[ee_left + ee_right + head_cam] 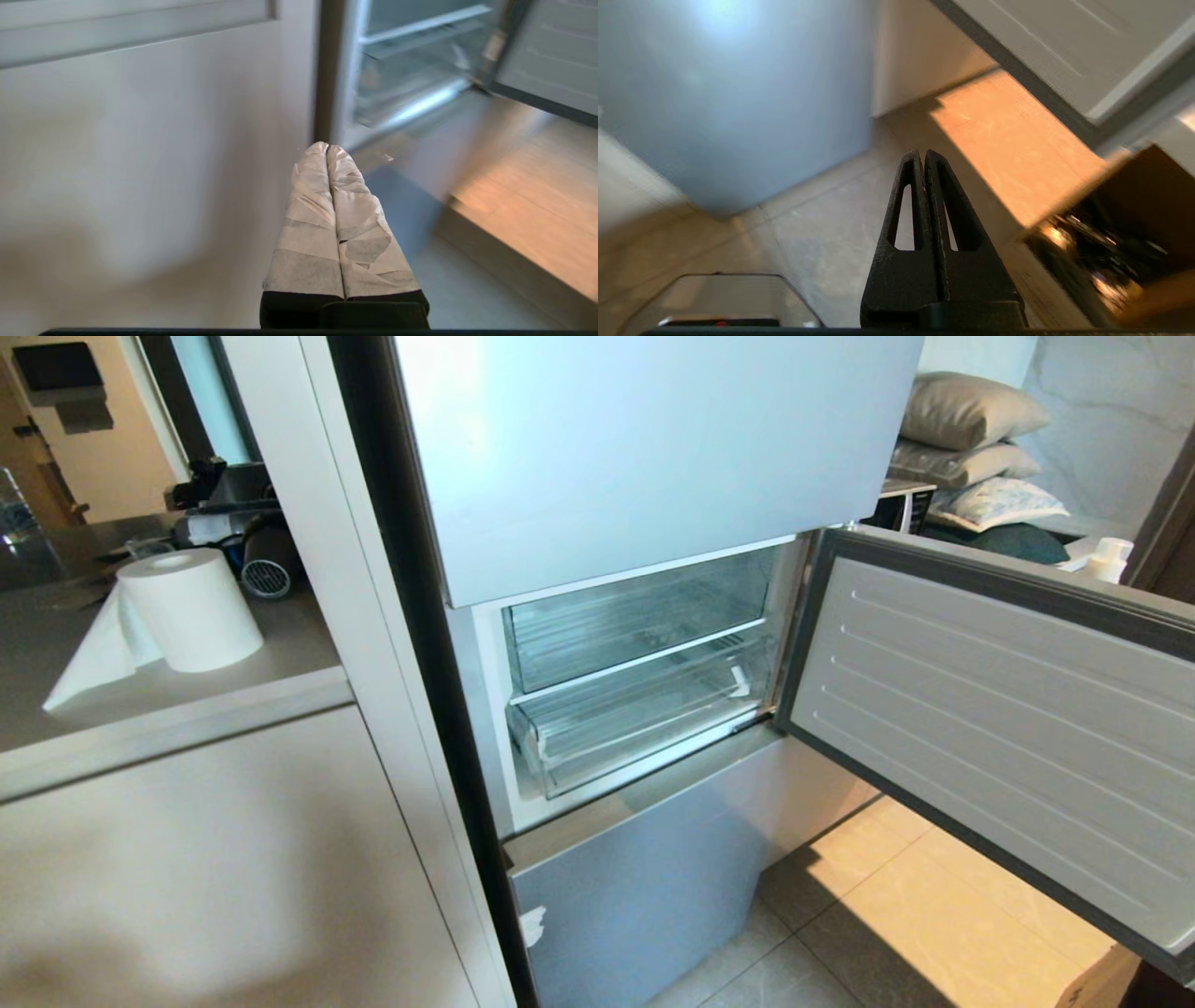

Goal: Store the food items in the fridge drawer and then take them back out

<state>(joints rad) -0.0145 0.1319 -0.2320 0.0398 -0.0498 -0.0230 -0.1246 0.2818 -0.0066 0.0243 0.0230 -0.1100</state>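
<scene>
Drawer shut and empty-looking, both claws closed on nothing.

Fridge drawer (644, 723), the lower clear one with a white patch at its corner, sits pushed in up ahead of the left claw (328, 148), whose taped fingers (308, 205) are pressed together low beside the cabinet front (140, 163). No food item shows anywhere. Right claw (923, 154) is also closed, aimed down at the floor tiles (831, 233), with the open fridge door (990, 728) above and a cardboard box (1125, 224) close alongside. Swinging up, I judge, it could clip that door's underside or the box.
</scene>
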